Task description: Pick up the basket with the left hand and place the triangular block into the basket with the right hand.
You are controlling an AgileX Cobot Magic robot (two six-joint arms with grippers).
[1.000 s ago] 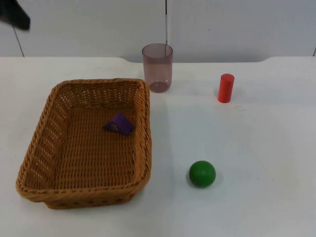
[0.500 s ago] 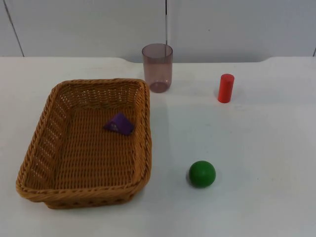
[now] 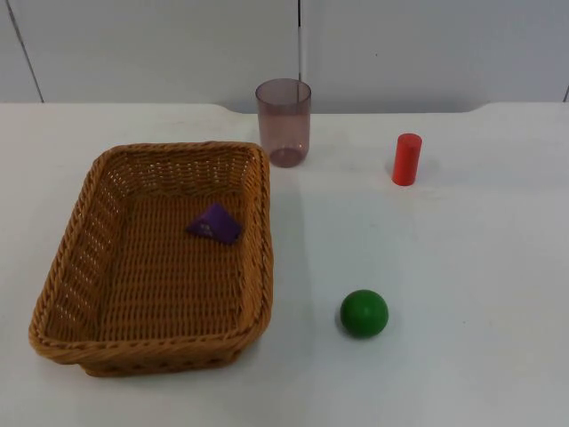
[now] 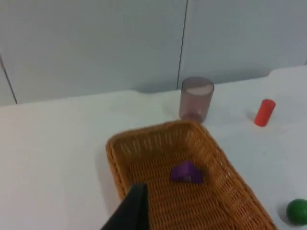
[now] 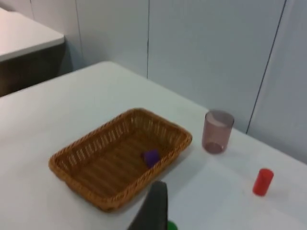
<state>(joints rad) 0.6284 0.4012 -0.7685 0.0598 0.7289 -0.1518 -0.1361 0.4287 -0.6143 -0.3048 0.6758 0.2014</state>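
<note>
One basket (image 3: 153, 258) is sitting on the table (image 3: 462, 267) containing one purple triangular block (image 3: 214, 222); state of both claws cannot be determined.

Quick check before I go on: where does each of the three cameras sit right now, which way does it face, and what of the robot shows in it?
Top view: fixed, looking down and forward onto the white table; basket with purple triangular block inside.
Left wrist view: raised in front of the basket, facing the cup and grey wall; a black fingertip of the left tool.
Right wrist view: raised, facing basket, cup and wall; a black fingertip of the right tool.
Shared: all three show basket, block, cup, red cylinder and green ball.
</note>
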